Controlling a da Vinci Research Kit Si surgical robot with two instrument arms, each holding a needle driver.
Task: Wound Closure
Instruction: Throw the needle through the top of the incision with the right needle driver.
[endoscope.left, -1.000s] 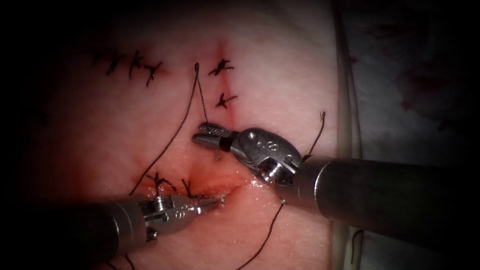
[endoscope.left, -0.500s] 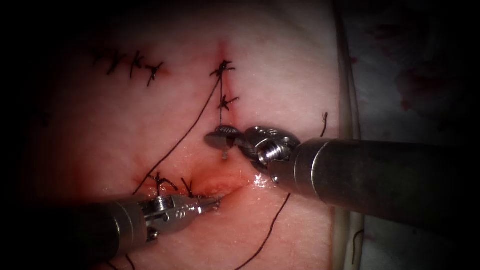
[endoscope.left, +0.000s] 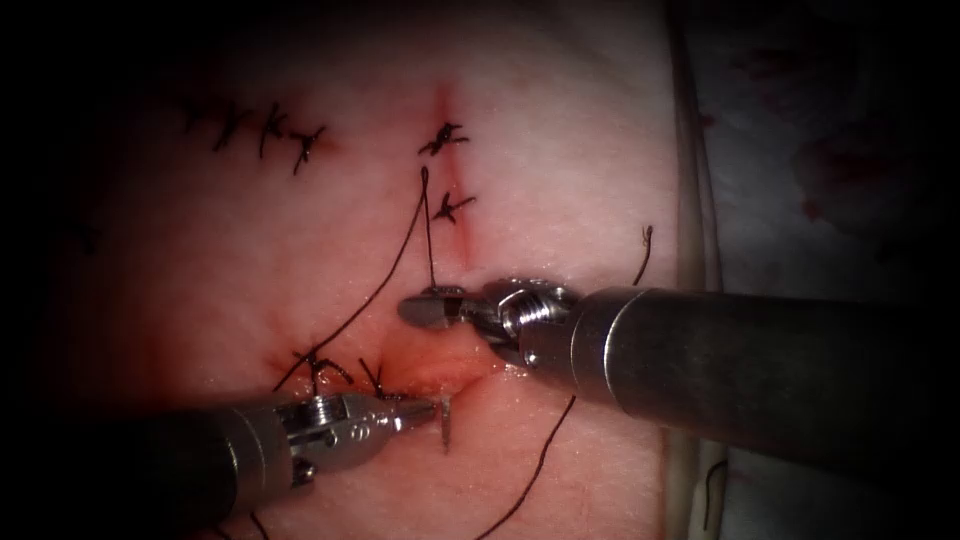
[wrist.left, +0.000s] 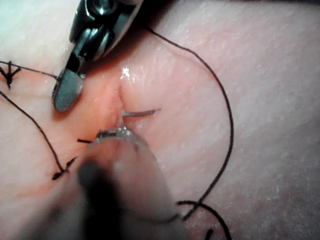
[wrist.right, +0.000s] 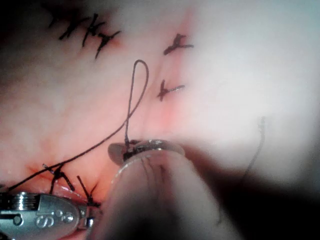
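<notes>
The left tool (endoscope.left: 432, 408) comes in from the lower left, jaws shut on the curved needle (endoscope.left: 445, 428) near one end. A short silver length of the needle sticks out from its tip just below the open, red-stained cut (endoscope.left: 440, 375); I cannot tell if its end is in the tissue (endoscope.left: 560, 180). In the left wrist view the needle (wrist.left: 142, 113) lies beside the cut. The right tool (endoscope.left: 428, 306) reaches in from the right above the cut, shut on the dark thread (endoscope.left: 427, 235). This thread rises to a loop, then runs down-left to a knot (endoscope.left: 315, 362). In the right wrist view the loop (wrist.right: 140, 75) stands above the right tool (wrist.right: 125, 150).
Tied stitches (endoscope.left: 443, 136) sit along the closed upper stretch of the cut, and several more (endoscope.left: 262, 126) at the upper left. A loose thread tail (endoscope.left: 540, 465) trails over the lower tissue. The tissue's pale edge (endoscope.left: 690, 200) runs down the right.
The right tool rolled its wrist and moved down and left, and the thread loop shifted right and sank. More of the needle now shows at the left tool's tip.
</notes>
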